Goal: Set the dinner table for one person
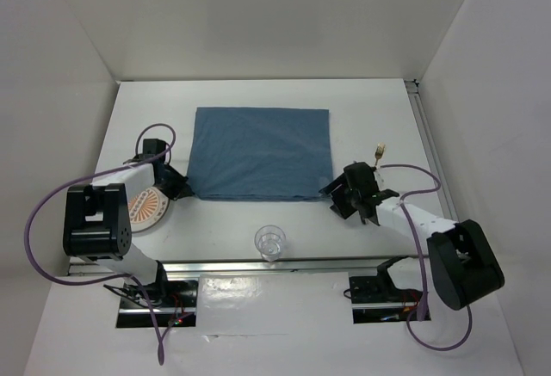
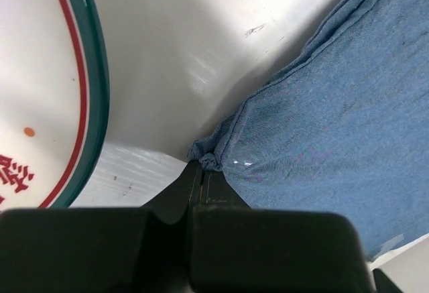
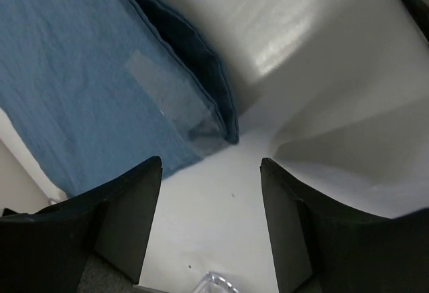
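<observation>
The table [image 1: 370,109] lay flat and white under both arms, filling the floor of the booth from the arm bases to the back wall. A blue placemat [image 1: 260,152] was spread on its middle, toward the far side.

The left gripper [image 1: 178,185] was low over the table's left half, at the mat's near-left corner. In the left wrist view its jaws were pressed together with no gap, and the bunched corner of the mat [image 2: 315,125] sat right at the fingertips [image 2: 191,186], seemingly pinched between them. Bare tabletop [image 2: 174,51] showed just beyond. A plate [image 1: 146,208] with a green and red rim and an orange pattern rested on the table beside that gripper, on its left and nearer the arm bases; its edge [image 2: 94,85] curved close to the closed fingers without touching the mat.

The right gripper [image 1: 336,195] was on the table's right half, just by the mat's near-right corner. Its jaws stood wide apart with nothing between them; the right wrist view showed only white tabletop [image 3: 322,72] in the gap [image 3: 211,165], with the mat's corner [image 3: 87,78] lying just ahead and to one side.

A clear glass [image 1: 270,243] stood upright near the table's front edge, between the two arms. A fork [image 1: 378,151] lay on the table just beyond the right gripper, well apart from the mat's right edge.
</observation>
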Motion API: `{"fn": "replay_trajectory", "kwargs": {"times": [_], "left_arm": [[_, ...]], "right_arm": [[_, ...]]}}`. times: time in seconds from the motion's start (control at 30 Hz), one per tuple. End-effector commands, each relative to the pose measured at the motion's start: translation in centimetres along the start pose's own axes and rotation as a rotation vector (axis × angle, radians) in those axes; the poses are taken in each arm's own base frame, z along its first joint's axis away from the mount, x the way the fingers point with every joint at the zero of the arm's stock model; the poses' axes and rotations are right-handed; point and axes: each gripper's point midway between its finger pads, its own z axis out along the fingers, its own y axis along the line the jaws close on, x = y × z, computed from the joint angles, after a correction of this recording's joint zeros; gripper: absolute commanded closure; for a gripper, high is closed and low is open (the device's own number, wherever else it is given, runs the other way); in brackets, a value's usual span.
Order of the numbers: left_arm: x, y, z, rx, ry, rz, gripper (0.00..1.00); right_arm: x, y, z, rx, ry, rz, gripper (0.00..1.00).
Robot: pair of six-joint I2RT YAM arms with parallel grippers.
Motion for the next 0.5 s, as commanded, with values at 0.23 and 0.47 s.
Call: {"fn": "replay_trajectory", "kwargs": {"times": [0.23,0.47], "left_arm": [[-0.4,-0.7,-1.1,-0.011,-0.009,0.038,1.0],[-1.4,-2.8,-2.4,0.035,-0.021,0.044,1.0]], "right_arm": [[-2.5,2.7,2.7,-0.095,-0.039,0.034,0.53],[-3.9,5.1,2.5,-0.115,-0.074,-0.001,1.0]]}}
